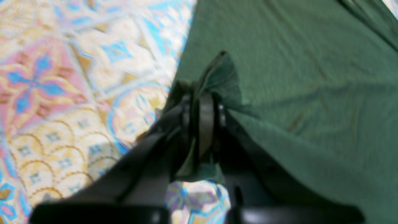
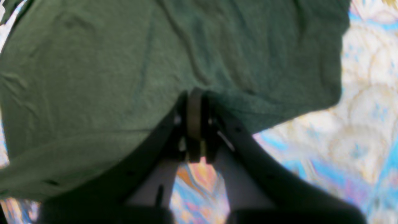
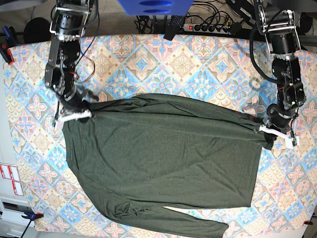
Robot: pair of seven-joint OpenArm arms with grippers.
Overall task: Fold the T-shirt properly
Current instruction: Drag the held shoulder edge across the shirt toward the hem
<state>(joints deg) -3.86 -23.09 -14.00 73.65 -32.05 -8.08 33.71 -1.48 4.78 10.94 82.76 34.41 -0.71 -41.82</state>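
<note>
In the middle of the patterned cloth (image 3: 148,64) the T-shirt (image 3: 163,158) lies spread out. Your right gripper (image 3: 79,113) and left gripper (image 3: 267,130) are each clenched on a far corner of it. Move both together, keeping that edge tight, so the fold lands straight.

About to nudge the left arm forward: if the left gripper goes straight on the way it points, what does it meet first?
The T-shirt itself. The left gripper is shut on its edge, with green fabric spread just ahead; depth is unclear.
</note>
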